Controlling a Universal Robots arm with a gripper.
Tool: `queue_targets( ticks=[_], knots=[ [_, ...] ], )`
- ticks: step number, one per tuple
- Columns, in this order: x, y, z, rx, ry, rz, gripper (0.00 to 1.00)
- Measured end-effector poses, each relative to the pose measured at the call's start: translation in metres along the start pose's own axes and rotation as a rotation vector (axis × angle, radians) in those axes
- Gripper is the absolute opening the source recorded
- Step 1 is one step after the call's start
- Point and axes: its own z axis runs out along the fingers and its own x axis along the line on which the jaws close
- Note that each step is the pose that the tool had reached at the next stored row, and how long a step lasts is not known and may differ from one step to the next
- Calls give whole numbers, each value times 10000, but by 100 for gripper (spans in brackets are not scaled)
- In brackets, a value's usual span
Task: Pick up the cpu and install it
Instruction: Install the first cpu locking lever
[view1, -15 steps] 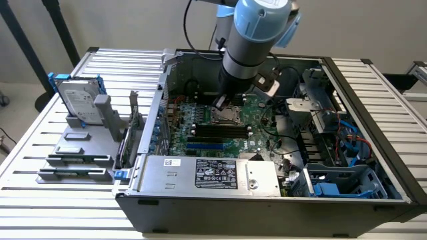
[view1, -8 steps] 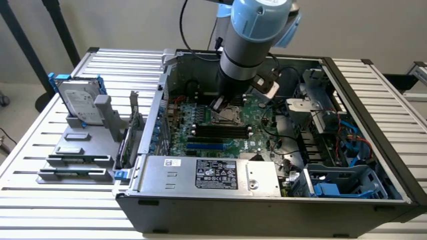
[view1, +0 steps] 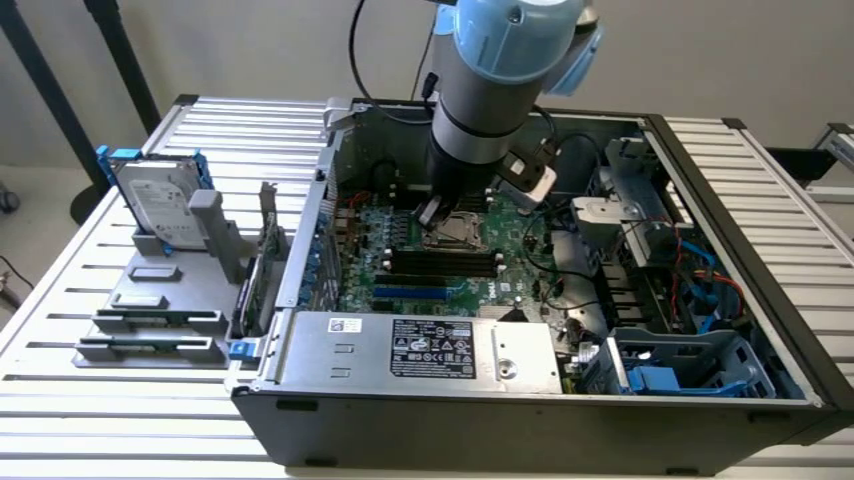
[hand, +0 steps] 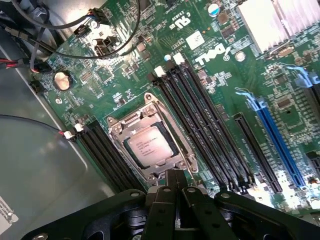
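The cpu (hand: 149, 145) is a small flat square chip with a pale silver-grey metal top that carries faint printed lettering. It lies flat, seated in the metal-framed socket (hand: 150, 141) on the green motherboard (hand: 125, 70), between two banks of black memory slots. In the exterior view the cpu (view1: 463, 226) sits in that socket near the middle of the open computer case (view1: 534, 420).

Readable in white: "DELL" on the green motherboard (hand: 150, 75), beyond the fingers (hand: 175, 192), past the memory slots (hand: 200, 120). Fine print on the cpu (hand: 149, 145), just ahead of the fingers, too small to read. Likewise the white label (view1: 434, 350) on the power supply (view1: 414, 352).
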Motion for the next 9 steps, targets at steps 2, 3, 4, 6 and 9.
queue_targets(
  ticks=[2, 3, 4, 6, 9],
  knots=[
    [-35, 0, -15, 27, -17, 11, 11],
    [-52, -2, -19, 41, -25, 20, 11],
    [-66, -7, -21, 53, -32, 30, 11],
    [-88, -24, -22, 83, -51, 56, 11],
    [-109, -51, -19, 134, -77, 111, 11]
  ],
)
